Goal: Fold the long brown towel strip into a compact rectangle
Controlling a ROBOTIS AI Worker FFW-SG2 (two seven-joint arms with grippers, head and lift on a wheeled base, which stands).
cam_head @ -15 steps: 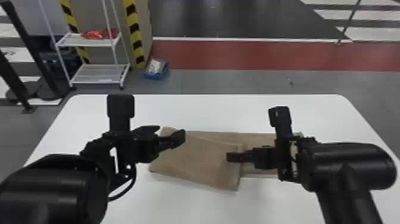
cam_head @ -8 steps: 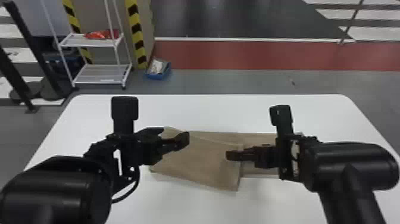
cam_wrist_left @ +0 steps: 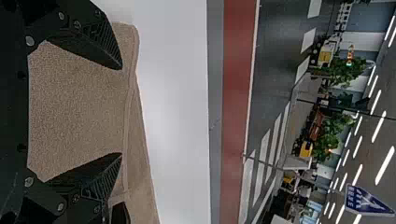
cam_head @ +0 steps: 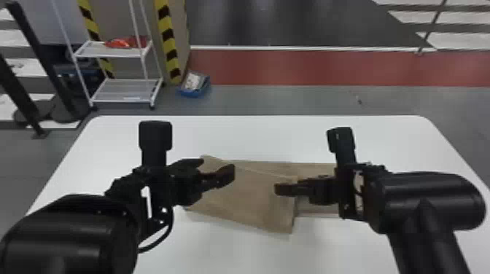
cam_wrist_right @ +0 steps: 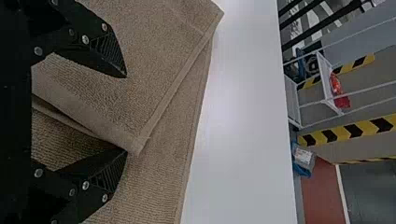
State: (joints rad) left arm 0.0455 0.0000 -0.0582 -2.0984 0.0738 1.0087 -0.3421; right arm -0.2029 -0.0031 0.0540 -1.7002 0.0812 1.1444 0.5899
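Observation:
My left gripper (cam_head: pixel 218 168) is open above the left part of the brown towel (cam_head: pixel 251 200), whose left portion lies folded over at a slant on the straight layer beneath. In the left wrist view the left gripper (cam_wrist_left: pixel 120 112) has towel (cam_wrist_left: pixel 79 102) below its parted fingers. Over the folded flap's right end is my right gripper (cam_head: pixel 286 188). The right wrist view shows the right gripper (cam_wrist_right: pixel 126 114) open, with the flap's corner and edge (cam_wrist_right: pixel 135 140) between and under its fingers; the lower towel layer (cam_wrist_right: pixel 163 177) extends past that edge.
Both grippers are over the white table (cam_head: pixel 255 138). Beyond its far edge stand a white shelf rack (cam_head: pixel 124 89) and a blue bin (cam_head: pixel 195 87) on the floor. Bare tabletop surrounds the towel.
My left gripper has shifted slightly to the right over the towel. The right arm and the towel look nearly unchanged.

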